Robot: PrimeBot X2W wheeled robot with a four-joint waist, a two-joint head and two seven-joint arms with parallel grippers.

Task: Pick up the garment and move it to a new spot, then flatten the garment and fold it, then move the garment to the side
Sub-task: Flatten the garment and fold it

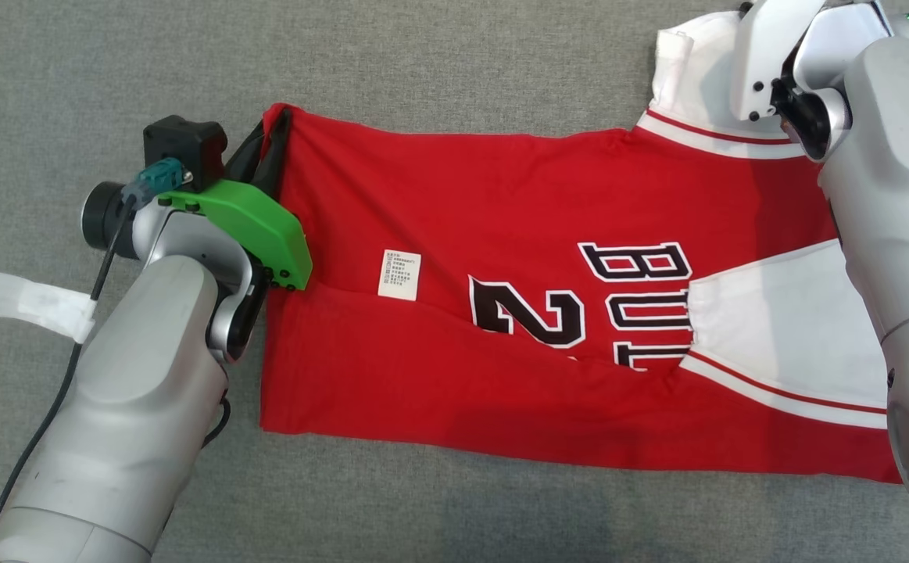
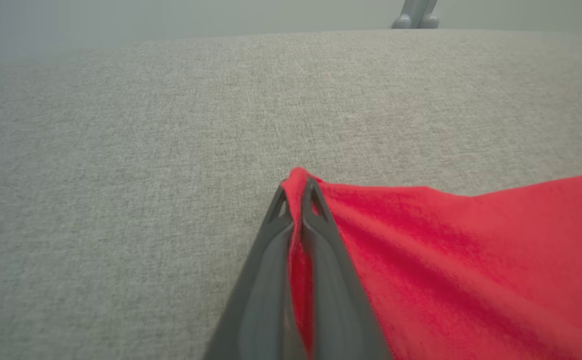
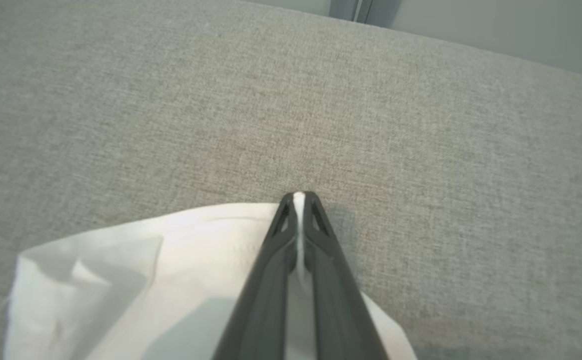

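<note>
**Red, white and black on grey**

The red basketball jersey (image 1: 501, 203) has white sleeves edged with thin red stripes, black lettering outlined white, and a small white fabric label (image 1: 399, 274). The woven fabric surface (image 1: 438, 55) is mottled grey. A bright green plastic cover (image 1: 259, 227) sits at left.

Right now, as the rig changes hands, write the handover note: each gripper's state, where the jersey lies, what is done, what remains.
Left gripper: shut on the red far hem corner of the jersey.
Right gripper: shut on the white fabric at the jersey's other far corner.
Jersey: spread lengthwise on the grey padded surface, care label facing up.
Done: laid out flat; the near long edge looks folded over the lettering.
Left: probably bring the held far edge over, finish the fold, then move the jersey aside.
</note>
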